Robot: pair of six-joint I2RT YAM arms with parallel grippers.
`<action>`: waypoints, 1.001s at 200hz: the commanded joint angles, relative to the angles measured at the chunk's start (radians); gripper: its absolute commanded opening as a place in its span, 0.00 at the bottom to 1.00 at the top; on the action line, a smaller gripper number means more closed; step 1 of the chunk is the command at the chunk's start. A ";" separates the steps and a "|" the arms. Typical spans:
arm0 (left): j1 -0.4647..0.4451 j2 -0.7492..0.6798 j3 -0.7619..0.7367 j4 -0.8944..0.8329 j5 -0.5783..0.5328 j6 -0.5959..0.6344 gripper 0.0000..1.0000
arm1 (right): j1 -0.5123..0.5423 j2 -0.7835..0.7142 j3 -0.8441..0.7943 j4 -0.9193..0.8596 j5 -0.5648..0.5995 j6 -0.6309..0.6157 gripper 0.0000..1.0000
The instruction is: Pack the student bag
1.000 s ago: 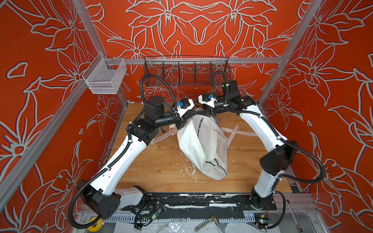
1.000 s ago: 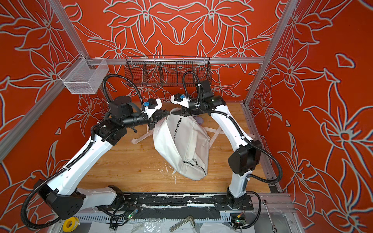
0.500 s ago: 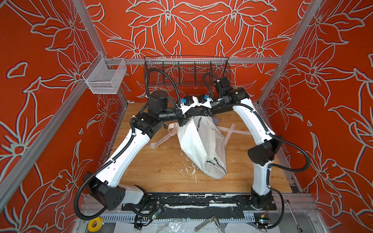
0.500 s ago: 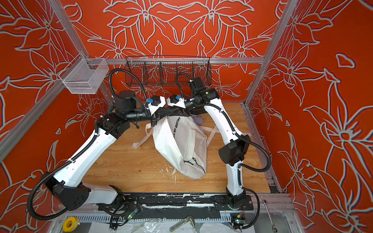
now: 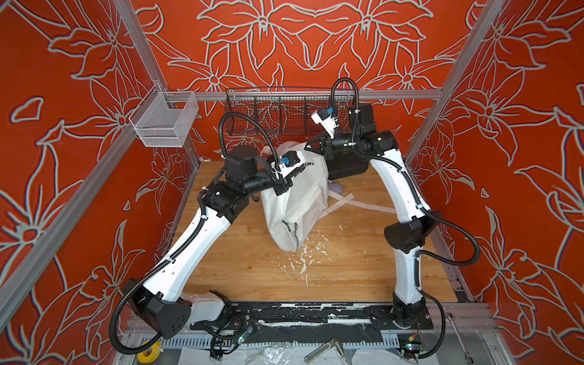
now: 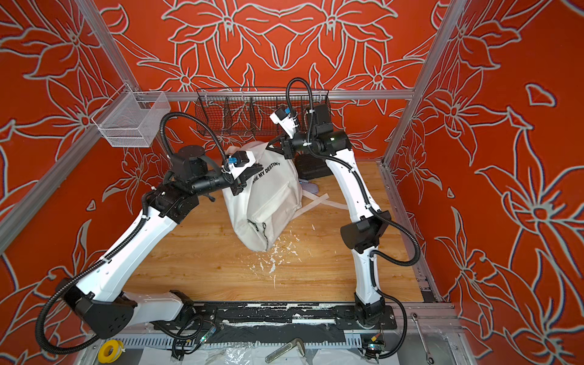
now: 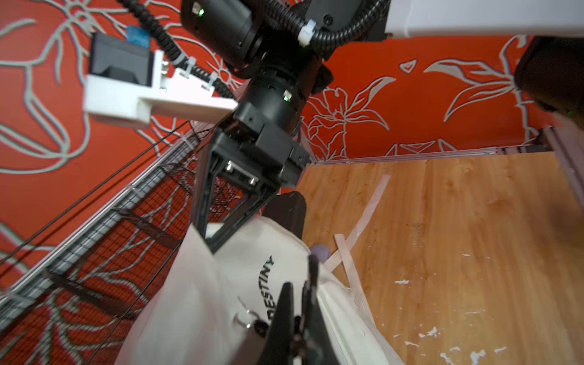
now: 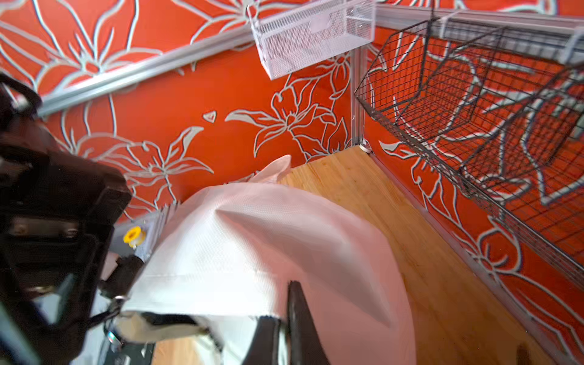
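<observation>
Mid-frame in both top views: student bag [image 5: 297, 202], hung by its upper edge, lower corner down on the wooden table [image 5: 252, 268]. Pinched at its left edge by the closed left gripper [image 7: 300, 284], and at the upper peak by the right gripper [image 7: 213, 245], likewise clamped on fabric.

Step, as judged: lifting and spreading the mouth. Next, probably: draw the grips apart without losing the cloth.

Bag interior hidden. Nothing seen in white mesh basket [image 5: 164, 126], upper left, or black wire basket [image 5: 278, 117], upper centre. Unpacked behind the bag: black case [image 5: 347, 166], lavender pouch [image 5: 337, 189].

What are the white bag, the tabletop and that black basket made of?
White bag: woven cloth, matte; it creases and sags. Tabletop: wood or wood-look board, showing grain, slight sheen. Black basket: thin wire mesh, likely painted metal.
</observation>
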 commanded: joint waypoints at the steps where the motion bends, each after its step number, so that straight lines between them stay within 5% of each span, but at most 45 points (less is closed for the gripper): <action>1: -0.006 -0.080 -0.060 0.002 -0.078 0.059 0.00 | -0.055 -0.027 -0.031 0.225 -0.008 0.298 0.00; 60: 0.019 -0.184 -0.208 0.017 -0.222 0.060 0.00 | -0.103 -0.048 -0.082 0.272 -0.022 0.432 0.00; 110: 0.063 -0.224 -0.265 0.051 -0.143 -0.015 0.00 | -0.099 -0.138 -0.195 0.219 0.003 0.405 0.00; 128: 0.063 -0.213 -0.267 0.066 -0.084 -0.044 0.00 | -0.066 -0.216 -0.313 0.212 0.002 0.289 0.00; 146: 0.063 -0.199 -0.265 0.090 -0.007 -0.065 0.00 | -0.002 -0.356 -0.533 0.253 0.060 0.036 0.07; 177: 0.049 -0.174 -0.232 0.096 0.111 -0.065 0.00 | 0.082 -0.581 -0.897 0.442 0.219 -0.330 0.54; 200: 0.029 -0.170 -0.216 0.088 0.149 -0.054 0.00 | 0.094 -0.641 -0.961 0.459 0.283 -0.476 0.63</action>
